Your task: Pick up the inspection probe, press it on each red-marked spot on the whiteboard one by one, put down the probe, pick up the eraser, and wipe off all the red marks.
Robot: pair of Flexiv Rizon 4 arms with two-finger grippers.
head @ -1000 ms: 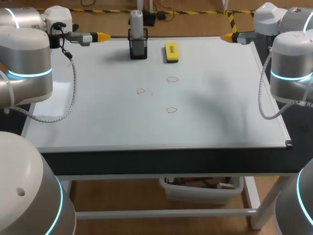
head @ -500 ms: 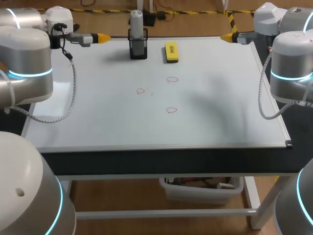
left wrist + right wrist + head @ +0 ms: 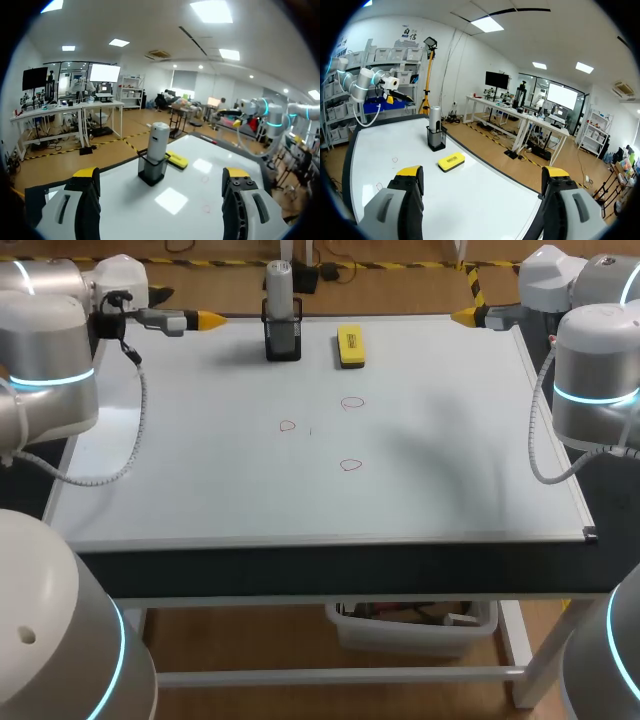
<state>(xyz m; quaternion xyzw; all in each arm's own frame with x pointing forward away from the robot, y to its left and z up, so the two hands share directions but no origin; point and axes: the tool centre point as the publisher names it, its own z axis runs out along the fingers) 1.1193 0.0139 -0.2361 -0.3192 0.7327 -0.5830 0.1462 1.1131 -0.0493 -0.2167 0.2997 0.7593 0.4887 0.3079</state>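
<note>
The grey inspection probe [image 3: 279, 285] stands upright in a dark holder [image 3: 283, 340] at the back middle of the whiteboard [image 3: 200, 490]. A yellow eraser [image 3: 350, 345] lies just right of it. Three small red marks [image 3: 288, 425] [image 3: 352, 402] [image 3: 349, 465] sit mid-board. My left gripper [image 3: 212, 317] hovers open at the back left corner, pointing at the probe [image 3: 157, 142], which stands ahead between its fingers, with the eraser [image 3: 177, 159] behind it. My right gripper [image 3: 462, 316] is open at the back right corner; the probe [image 3: 435, 120] and eraser [image 3: 451, 161] lie ahead of it.
The whiteboard covers most of the tabletop, with a metal frame edge [image 3: 330, 538] along the front. My other arm [image 3: 367, 80] shows across the board in the right wrist view, and the right arm [image 3: 265, 112] in the left wrist view.
My left arm has shifted slightly, its elbow drawing leftward and the gripper edging a touch toward the probe. The right arm and the objects are unchanged.
</note>
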